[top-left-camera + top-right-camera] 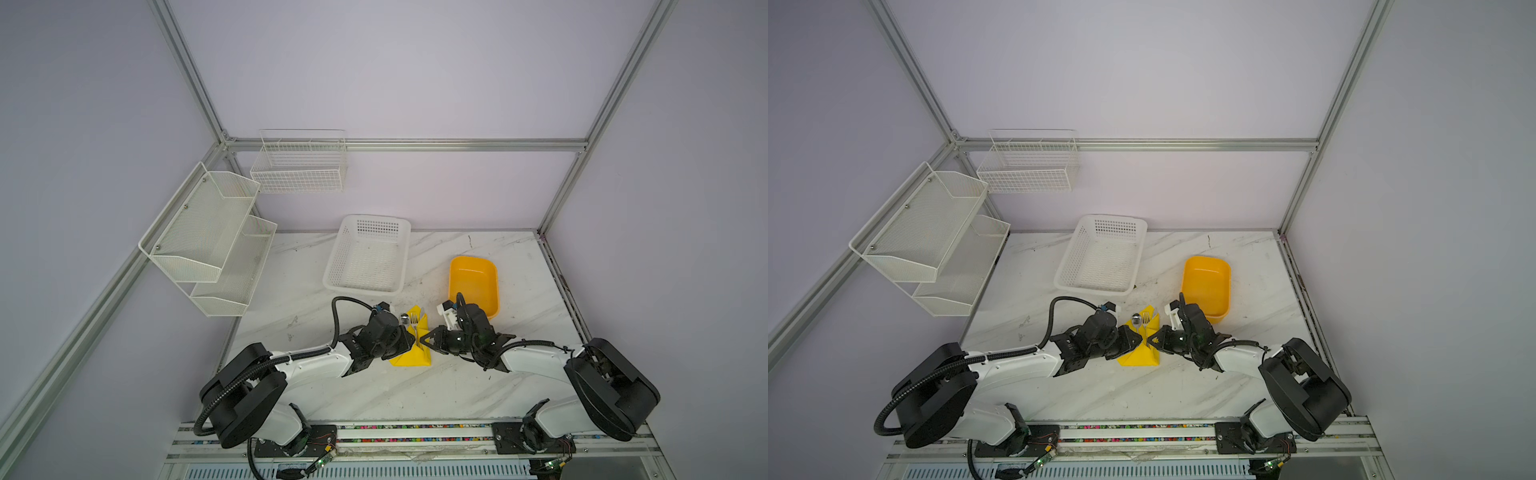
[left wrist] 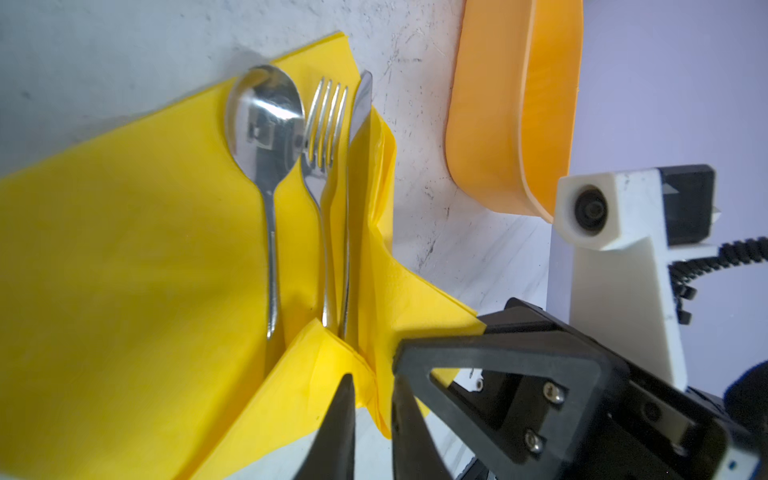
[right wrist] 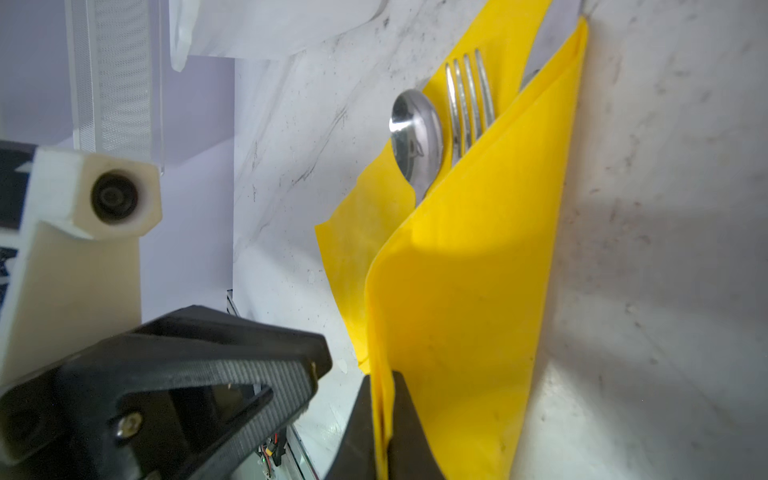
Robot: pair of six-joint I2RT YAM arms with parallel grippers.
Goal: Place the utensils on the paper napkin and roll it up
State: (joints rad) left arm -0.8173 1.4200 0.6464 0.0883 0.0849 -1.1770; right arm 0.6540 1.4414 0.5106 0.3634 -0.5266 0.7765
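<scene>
The yellow paper napkin point(image 1: 409, 357) point(image 2: 124, 249) lies on the marble table between both arms. The utensils rest side by side on it: a spoon point(image 2: 266, 112), a fork point(image 2: 326, 112) and a knife point(image 2: 361, 99). One napkin flap point(image 3: 457, 291) is folded up over the knife and the handles. My right gripper point(image 3: 384, 386) is shut on that flap's edge. My left gripper point(image 2: 374, 386) faces it, tip to tip. Its jaws stand a little apart, and a folded napkin corner sits loose between them. In a top view the spoon bowl point(image 1: 1136, 320), the fork with part of its handle and the knife's blade tip show.
An orange-yellow plastic tub point(image 1: 473, 282) stands just behind the right arm. A white perforated basket point(image 1: 368, 253) sits at the back middle of the table. White mesh shelves point(image 1: 208, 237) and a wire basket point(image 1: 299, 166) hang on the left and back walls.
</scene>
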